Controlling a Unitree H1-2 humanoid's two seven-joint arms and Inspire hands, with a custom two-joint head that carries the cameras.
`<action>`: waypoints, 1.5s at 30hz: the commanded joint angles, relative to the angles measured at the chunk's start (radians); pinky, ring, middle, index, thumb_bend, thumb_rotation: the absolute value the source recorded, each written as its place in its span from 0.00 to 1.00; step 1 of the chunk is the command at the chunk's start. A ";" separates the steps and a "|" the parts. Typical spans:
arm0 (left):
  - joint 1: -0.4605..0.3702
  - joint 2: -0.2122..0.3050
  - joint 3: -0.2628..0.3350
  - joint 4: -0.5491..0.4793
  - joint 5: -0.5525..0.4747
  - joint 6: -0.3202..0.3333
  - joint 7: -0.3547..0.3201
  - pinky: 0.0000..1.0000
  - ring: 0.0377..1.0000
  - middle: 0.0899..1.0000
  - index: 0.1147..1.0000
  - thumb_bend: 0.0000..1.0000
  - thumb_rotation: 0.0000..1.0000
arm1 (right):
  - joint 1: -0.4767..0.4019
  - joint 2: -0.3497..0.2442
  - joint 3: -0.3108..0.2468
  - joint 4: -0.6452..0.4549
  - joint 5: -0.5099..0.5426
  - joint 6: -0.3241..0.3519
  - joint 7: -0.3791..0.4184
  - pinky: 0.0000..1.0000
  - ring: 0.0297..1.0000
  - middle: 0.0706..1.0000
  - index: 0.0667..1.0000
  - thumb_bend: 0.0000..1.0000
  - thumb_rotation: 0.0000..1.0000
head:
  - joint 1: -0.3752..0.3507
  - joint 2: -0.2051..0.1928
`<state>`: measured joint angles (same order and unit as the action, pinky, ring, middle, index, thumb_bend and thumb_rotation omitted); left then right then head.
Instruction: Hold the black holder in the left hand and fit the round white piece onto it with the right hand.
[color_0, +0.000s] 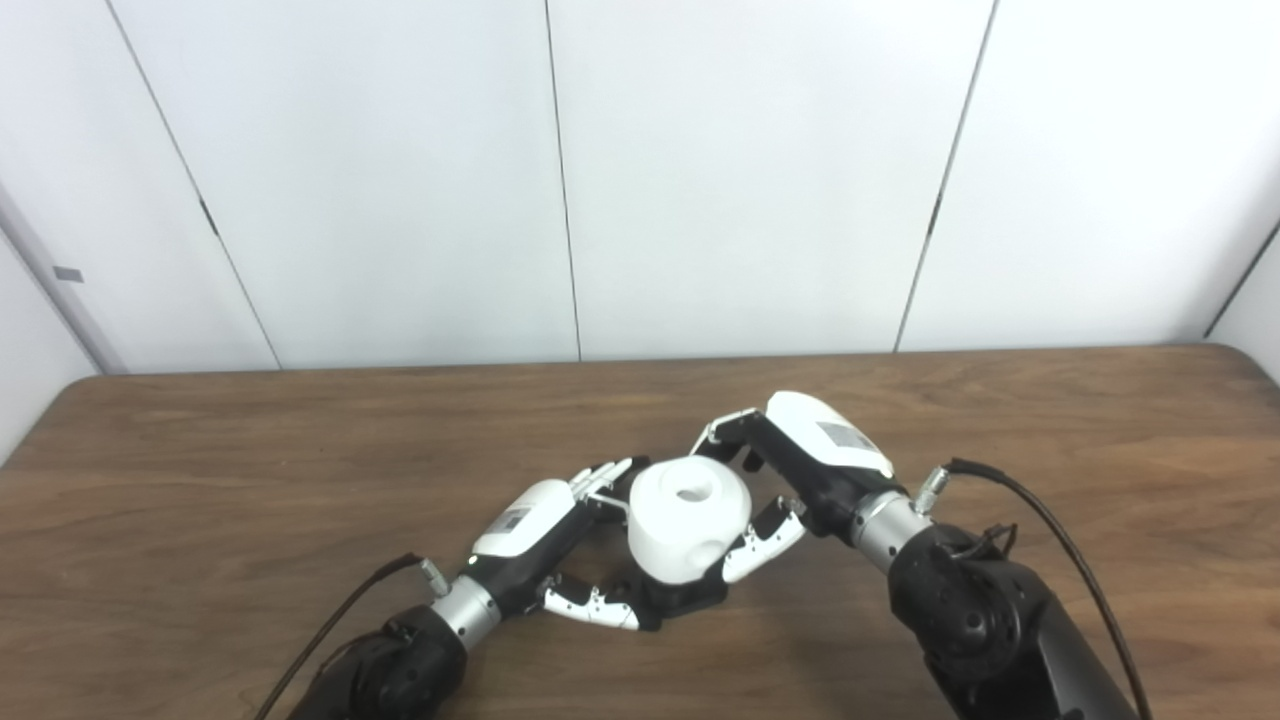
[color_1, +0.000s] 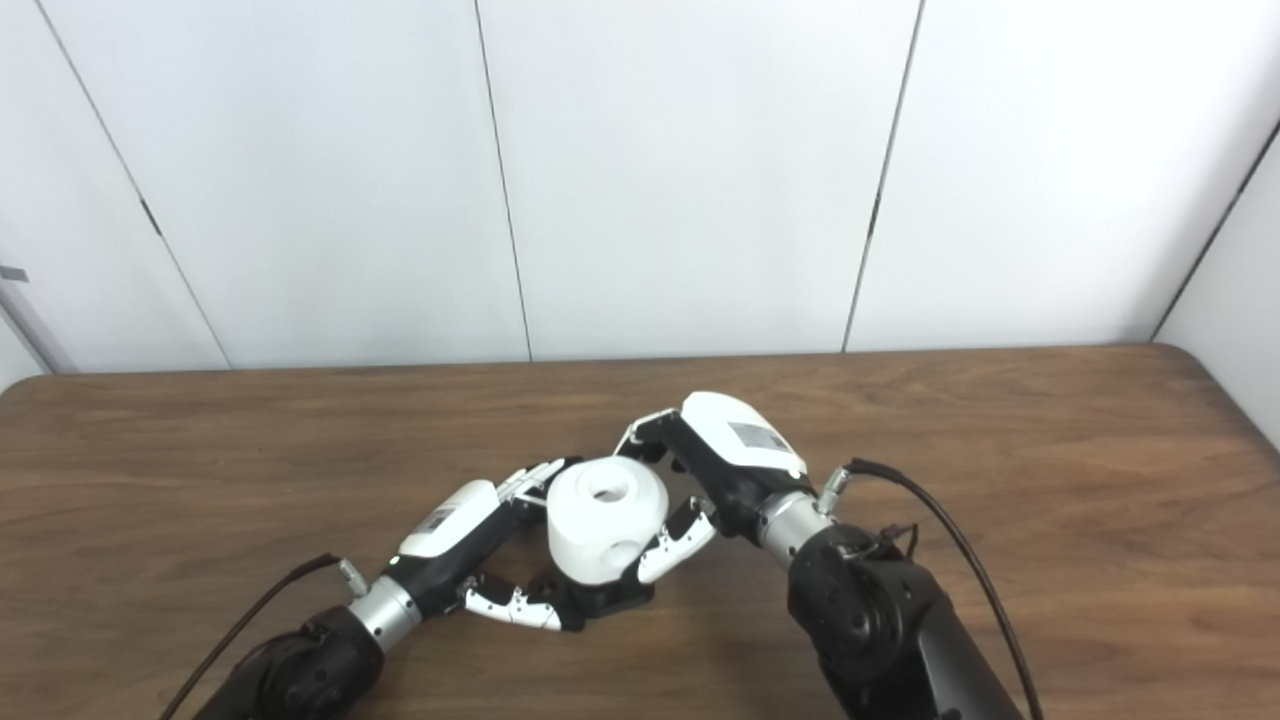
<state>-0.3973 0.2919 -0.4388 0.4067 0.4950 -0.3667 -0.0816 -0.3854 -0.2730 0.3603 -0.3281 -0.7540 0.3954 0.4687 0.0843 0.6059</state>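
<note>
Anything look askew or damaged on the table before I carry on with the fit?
Nothing stands out. The round white piece sits upright on the black holder, with the left hand at the holder and the right hand around the piece. I see no crack or spill; how fully it is seated is hidden.

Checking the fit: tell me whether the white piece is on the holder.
On: the white piece stands upright atop the black holder, which shows beneath it.
</note>
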 joint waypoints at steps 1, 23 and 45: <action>0.041 -0.024 -0.041 0.038 0.046 0.088 -0.068 1.00 1.00 1.00 0.42 0.52 0.06 | -0.048 -0.009 -0.004 -0.012 -0.001 -0.031 -0.005 0.62 0.71 0.69 0.44 0.52 0.13 | 0.002 0.002; 0.049 -0.030 -0.050 0.010 0.036 0.110 -0.076 1.00 1.00 1.00 0.42 0.52 0.06 | -0.032 0.003 0.031 0.044 -0.022 -0.081 -0.015 0.61 0.71 0.69 0.44 0.52 0.14 | 0.014 0.010; 0.059 -0.004 -0.052 -0.036 0.031 0.140 -0.100 1.00 1.00 1.00 0.42 0.52 0.06 | -0.069 -0.012 0.031 0.086 -0.040 -0.078 -0.021 0.62 0.72 0.68 0.44 0.52 0.13 | 0.000 0.025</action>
<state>-0.3772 0.2852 -0.4433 0.3456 0.4945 -0.2765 -0.0868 -0.4296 -0.2682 0.3903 -0.2360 -0.7725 0.3218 0.4355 0.0844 0.6305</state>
